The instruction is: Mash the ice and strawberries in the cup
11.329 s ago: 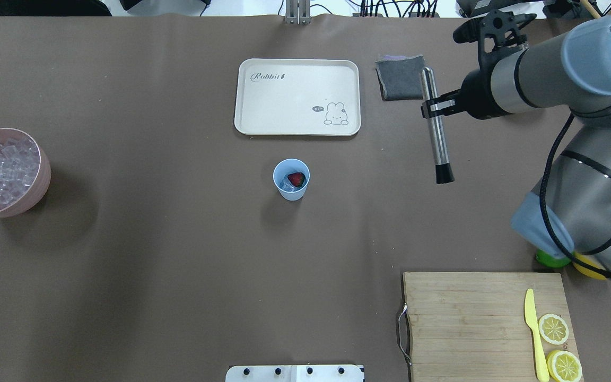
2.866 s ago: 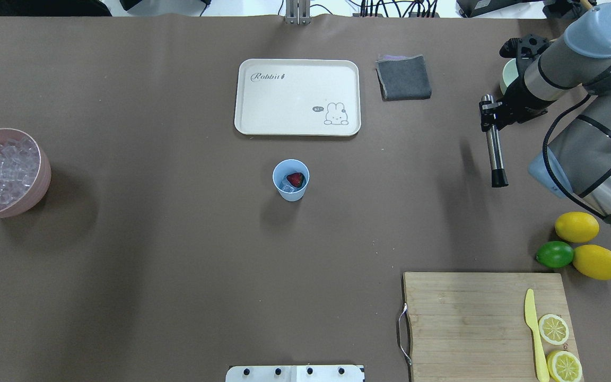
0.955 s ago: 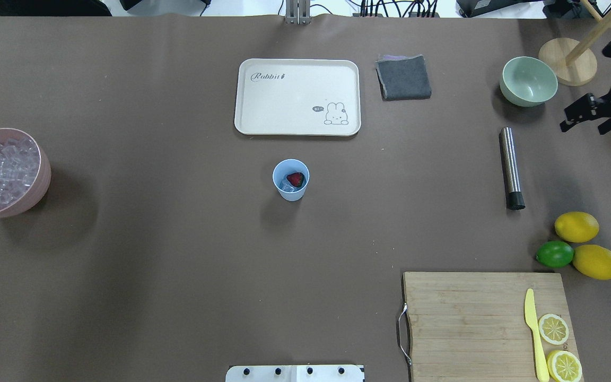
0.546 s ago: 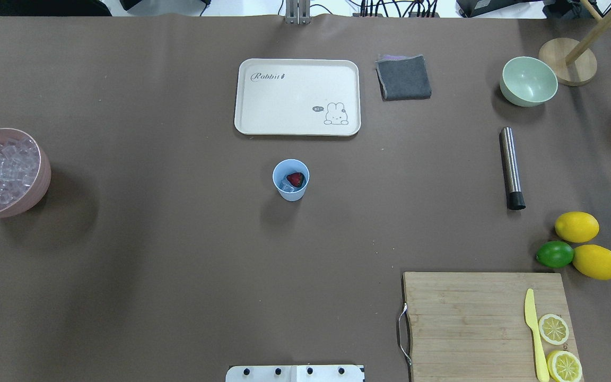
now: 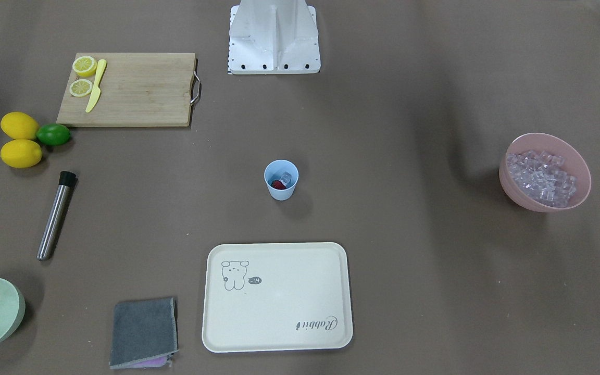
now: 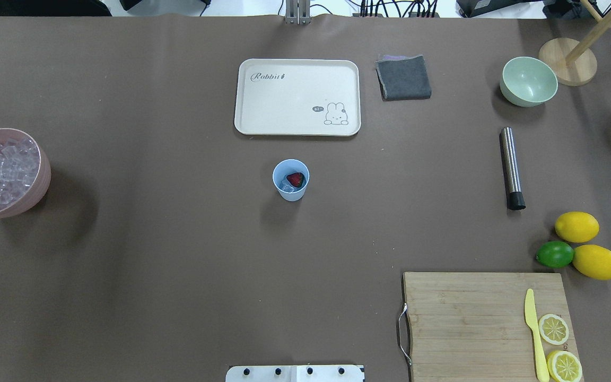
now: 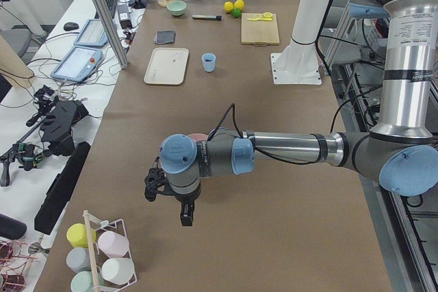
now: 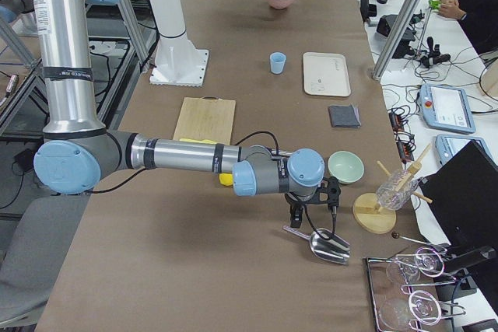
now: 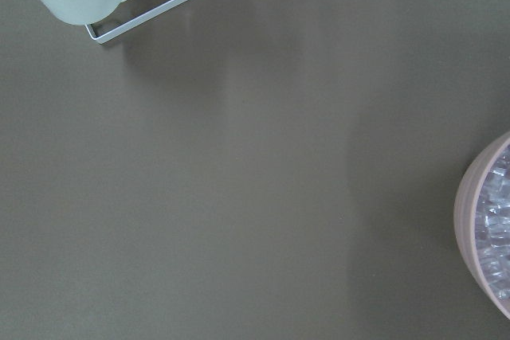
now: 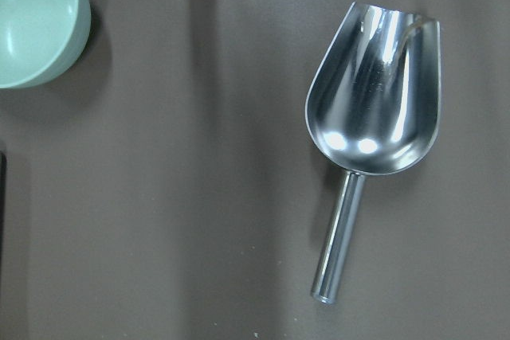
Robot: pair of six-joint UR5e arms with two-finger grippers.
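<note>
Right gripper (image 8: 298, 214): hangs low over the table's right end, straight above a metal scoop (image 10: 374, 101); its fingers are apart.
Left gripper (image 7: 168, 203): hangs over bare table at the left end; its fingers are apart too.
Cup (image 6: 290, 180): upright in mid-table, well apart from both grippers.
Strawberry (image 6: 296, 179): inside the cup, against the wall nearer the right gripper.
Ice (image 6: 286, 185): clear cubes in the cup, touching the strawberry on the left gripper's side.
Pink bowl (image 9: 470, 220): near the left gripper, heaped with more cubes.
Metal rod (image 6: 511, 168): flat on the table between cup and right gripper.
Green bowl (image 10: 32, 21): near the scoop.
</note>
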